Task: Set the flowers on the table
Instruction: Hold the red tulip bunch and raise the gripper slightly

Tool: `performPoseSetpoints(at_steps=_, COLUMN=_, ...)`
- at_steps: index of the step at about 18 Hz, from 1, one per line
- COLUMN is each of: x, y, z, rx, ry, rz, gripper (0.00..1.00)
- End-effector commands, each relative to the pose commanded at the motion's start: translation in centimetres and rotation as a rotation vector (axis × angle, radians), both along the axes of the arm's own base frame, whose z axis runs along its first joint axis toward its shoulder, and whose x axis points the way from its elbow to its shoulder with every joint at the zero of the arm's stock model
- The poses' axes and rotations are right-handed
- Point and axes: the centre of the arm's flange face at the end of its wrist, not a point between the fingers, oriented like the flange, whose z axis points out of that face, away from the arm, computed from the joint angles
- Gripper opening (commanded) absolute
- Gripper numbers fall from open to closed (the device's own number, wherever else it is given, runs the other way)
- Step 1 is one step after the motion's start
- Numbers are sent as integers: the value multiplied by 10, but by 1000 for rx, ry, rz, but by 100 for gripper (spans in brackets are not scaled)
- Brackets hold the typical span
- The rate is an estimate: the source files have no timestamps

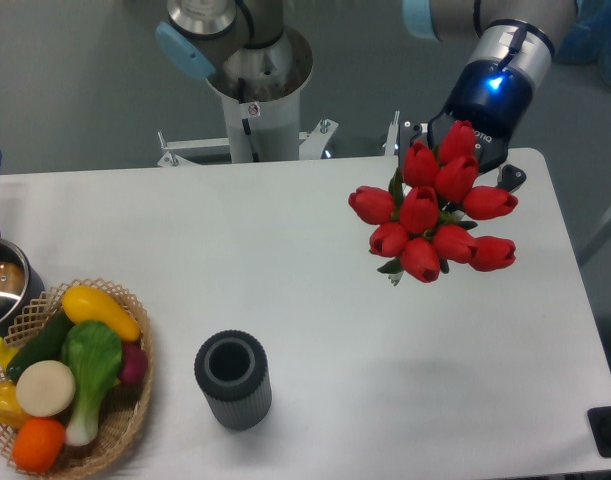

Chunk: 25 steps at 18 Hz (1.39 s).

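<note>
Closest to my camera is the dark ribbed vase (233, 380), standing upright and empty near the front edge, with the wicker basket (125, 425) of toy veg off at the front left corner and a pot (0, 290) poking in at the left edge.

The flowers (435, 212) are over the back right part of the table (285, 250), held up in the air as far as I can judge. The buds fan out toward me and the stems run back behind them toward the gripper (455, 150), so the long axis points more or less along my line of sight. That makes it a pain to read: I mostly see the tops of the tulips and barely any stem.

Claw state: honestly can't tell. The buds sit right in front of the fingers, so I can't see whether they're pinched on the stems, though something has to be holding the bunch up there.

For the put-down, what matters is that the bunch hangs out front and below the wrist. I'd guess the arm needs to tip it toward horizontal and come down over that bare white patch, well away from the vase, before letting go.
</note>
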Motion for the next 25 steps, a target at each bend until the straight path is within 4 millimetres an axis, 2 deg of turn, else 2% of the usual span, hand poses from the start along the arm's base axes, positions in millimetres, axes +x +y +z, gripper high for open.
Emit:
performPoseSetpoints(at_steps=5, x=0, y=-4, z=-2, rx=-3, ry=-4, rz=6, gripper=37)
performPoseSetpoints(at_steps=10, x=7, y=-12, z=10, rx=-16, ry=12, rz=28, gripper=37)
performPoseSetpoints(at_steps=21, x=35, y=-32, z=2, rx=-358, ry=172, rz=208, gripper=40)
performPoseSetpoints(at_steps=25, x=40, y=-26, z=-12, rx=-448, ry=200, rz=215, gripper=40)
